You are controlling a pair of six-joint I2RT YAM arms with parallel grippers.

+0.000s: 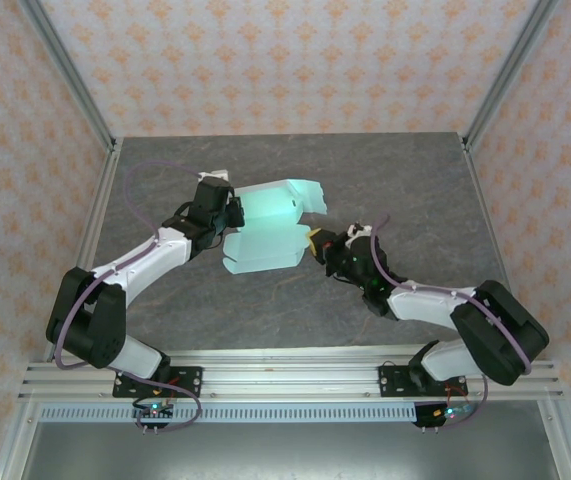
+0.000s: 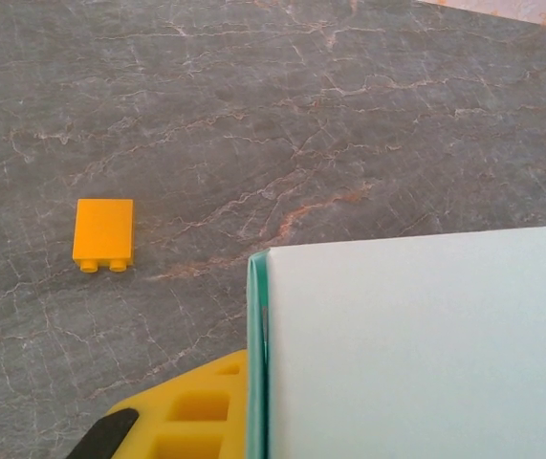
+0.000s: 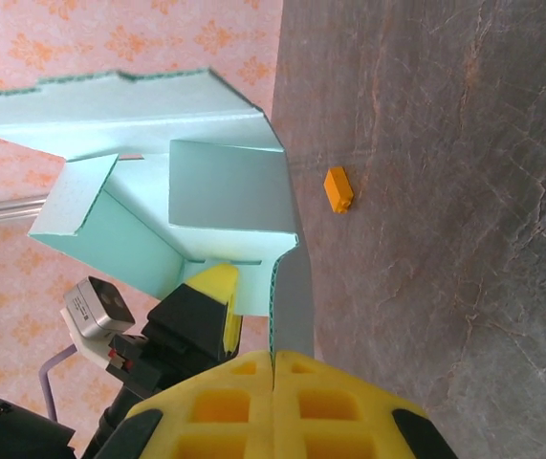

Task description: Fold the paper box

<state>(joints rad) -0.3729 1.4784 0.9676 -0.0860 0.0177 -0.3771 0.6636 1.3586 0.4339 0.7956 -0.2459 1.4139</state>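
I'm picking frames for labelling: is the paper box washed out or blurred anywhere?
Top external: the paper box glows washed-out in its upper half. Left wrist: its card is evenly lit, edge crisp. Right wrist: panels clearly shaded, no glare.

A dark grey, marble-veined flat tabletop point(image 1: 415, 190) is carrying a small orange rectangular plastic brick point(image 2: 103, 234). The brick is lying alone on the veined surface, two small studs showing along one edge.

No text, label, brand, number or sign is showing legibly; the paper box point(image 1: 263, 248) is presenting plain, unprinted card.
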